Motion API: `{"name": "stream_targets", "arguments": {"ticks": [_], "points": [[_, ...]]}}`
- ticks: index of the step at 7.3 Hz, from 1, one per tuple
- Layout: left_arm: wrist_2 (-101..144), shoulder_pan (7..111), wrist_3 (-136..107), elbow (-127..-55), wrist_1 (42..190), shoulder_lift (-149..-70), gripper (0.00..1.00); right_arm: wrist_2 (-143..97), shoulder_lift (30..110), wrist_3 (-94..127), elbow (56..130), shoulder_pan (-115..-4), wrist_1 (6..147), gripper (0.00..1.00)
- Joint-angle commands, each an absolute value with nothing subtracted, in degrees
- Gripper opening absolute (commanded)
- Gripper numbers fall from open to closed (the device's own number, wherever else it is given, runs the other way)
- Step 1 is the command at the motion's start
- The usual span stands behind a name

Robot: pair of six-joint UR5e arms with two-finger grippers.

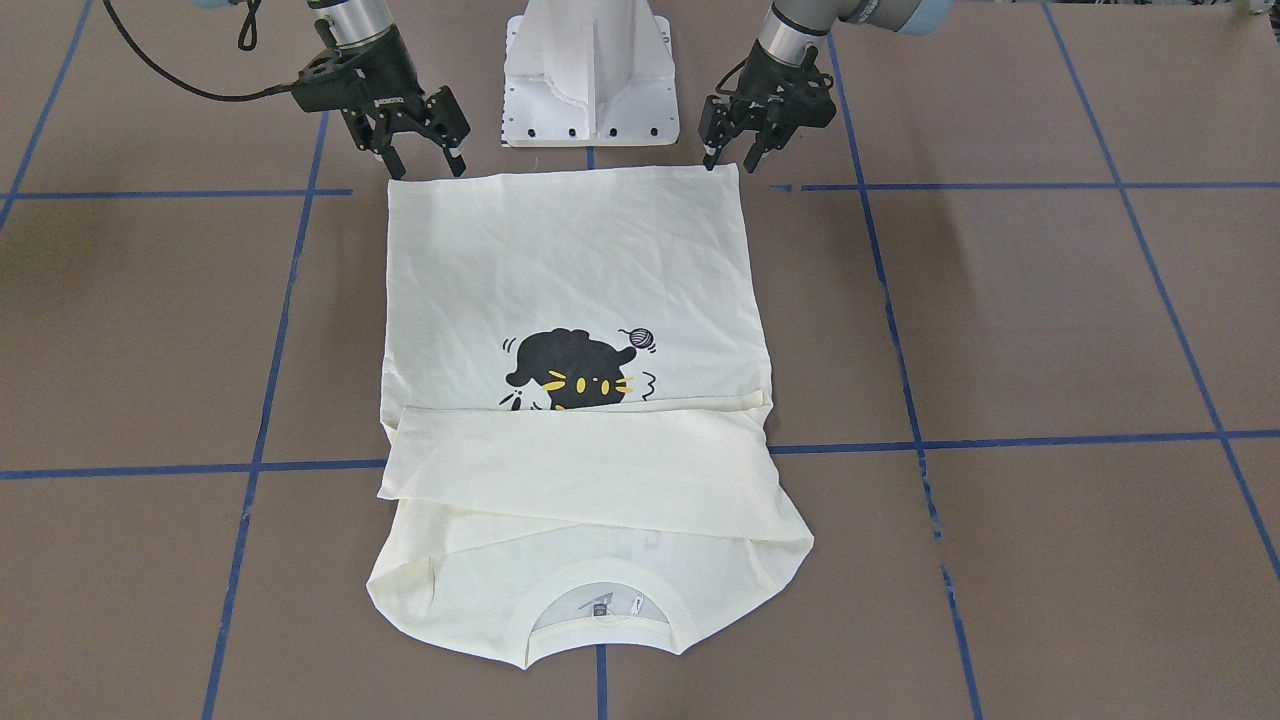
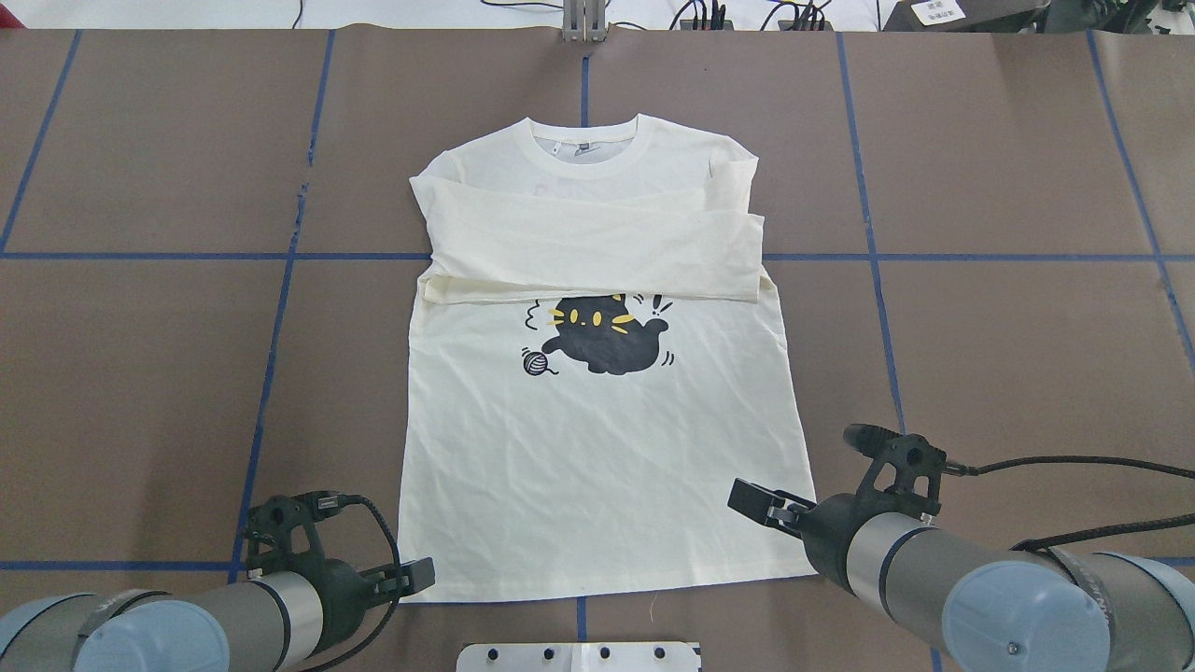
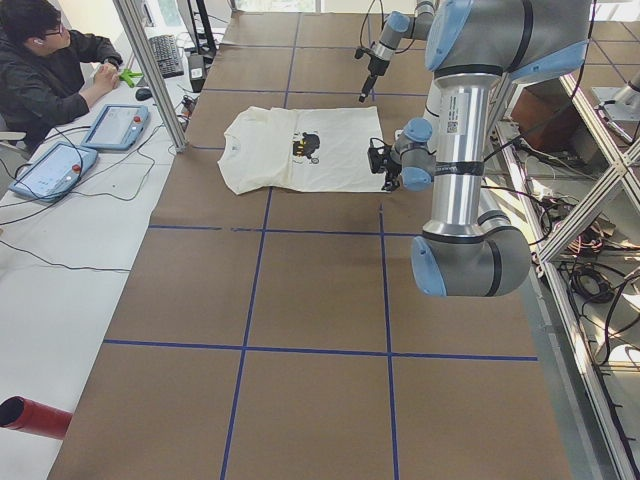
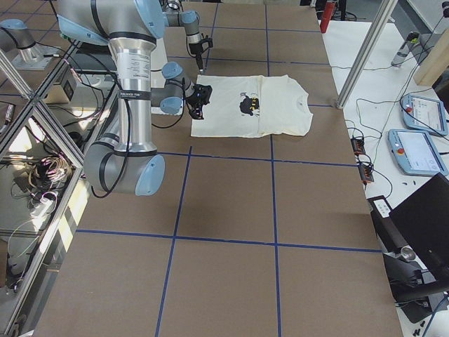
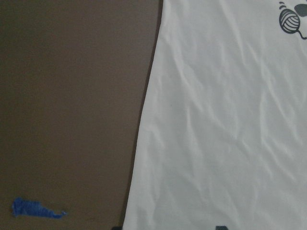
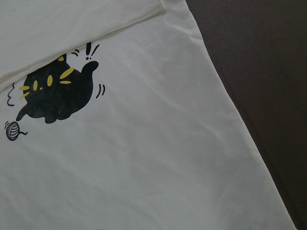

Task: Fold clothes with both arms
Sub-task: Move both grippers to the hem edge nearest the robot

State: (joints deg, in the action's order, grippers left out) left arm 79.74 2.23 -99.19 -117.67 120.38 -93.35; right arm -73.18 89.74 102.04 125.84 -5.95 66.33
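Looking down from across the table, we saw both arms bent low over the near edge of the T-shirt point(image 1: 570, 260), one at each hem corner. The left gripper point(image 1: 732, 157) pointed down at its corner with its fingers parted by a moderate gap and nothing between them. The right gripper point(image 1: 426, 162) tilted slightly toward the cloth, with its fingers spread wide and also empty. We could not tell whether any fingertip touched the fabric. The shirt lay flat and face up in the middle of the brown table point(image 1: 1050, 320), its hem near the robot and its ribbed round collar point(image 1: 600, 612) at the far end. The cloth was cream cotton, soft and finely creased across the body. Both long sleeves point(image 1: 580, 470) were folded across the chest in a flat band that hid the upper part of the black cat print point(image 1: 575, 368). Blue tape lines point(image 1: 1000, 440) crossed the matte tabletop in a grid.
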Motion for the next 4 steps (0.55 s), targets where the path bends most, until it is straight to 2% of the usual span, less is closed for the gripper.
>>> {"name": "stream_targets", "arguments": {"ticks": [1,4], "points": [[79.7,1.3,-99.1,-116.2,120.2,-93.4,0.63,-72.7,89.8,102.0,125.9,-5.5,66.3,0.98],[79.8,1.3,-99.2,-116.2,120.2,-93.7,0.58,-72.0,89.8,102.0,125.9,-5.0,66.3,0.98]]}}
